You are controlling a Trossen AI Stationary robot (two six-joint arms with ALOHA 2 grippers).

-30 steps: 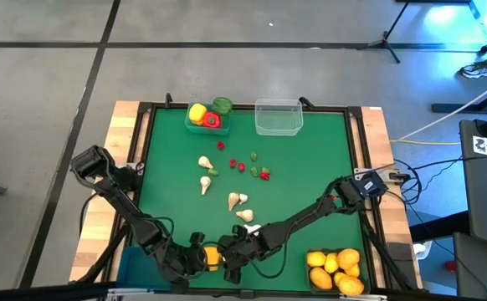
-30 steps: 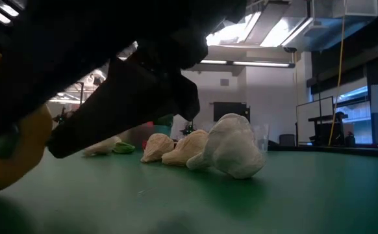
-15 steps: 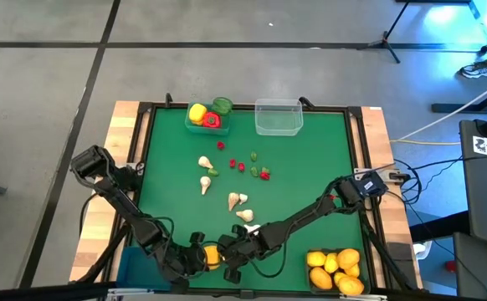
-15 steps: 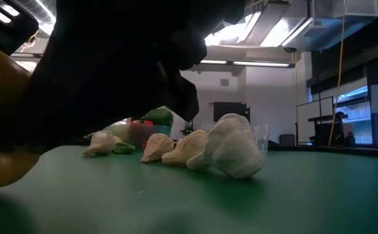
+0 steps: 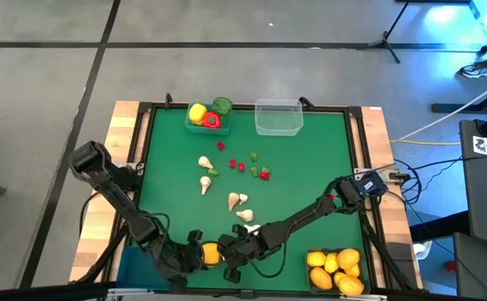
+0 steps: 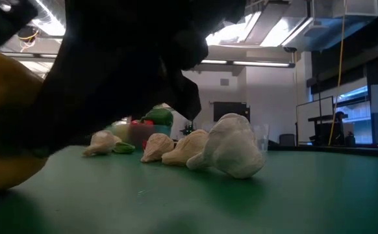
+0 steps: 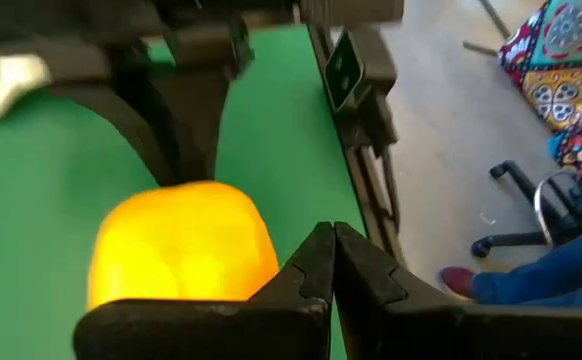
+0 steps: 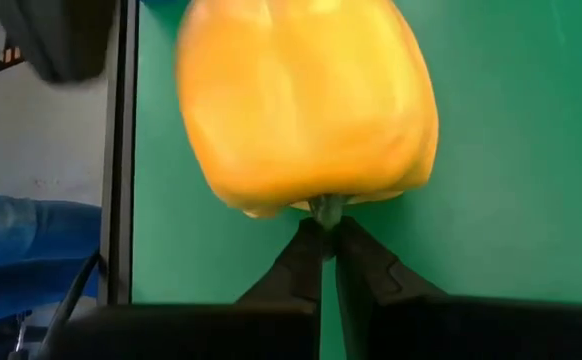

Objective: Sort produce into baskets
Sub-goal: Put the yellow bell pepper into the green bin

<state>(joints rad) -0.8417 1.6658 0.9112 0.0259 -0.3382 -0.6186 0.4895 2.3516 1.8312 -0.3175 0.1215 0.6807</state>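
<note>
While the left hand (image 7: 323, 262) rises, closed, the right hand (image 8: 323, 243) seemingly pinches the yellow pepper's (image 8: 306, 105) stem.

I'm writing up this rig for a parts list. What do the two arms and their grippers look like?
Both arms are dark, nearly black, built of slim jointed links. The left arm has a boxy block at its upper joint. The right arm carries a grey box with a small red mark, and cables trail from it. Each gripper, left and right, has two dark, angular, tapering fingers.

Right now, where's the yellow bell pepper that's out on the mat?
High view: the yellow pepper lies at the mat's near edge, between the left gripper and right gripper, which is shut on its stem.
</note>
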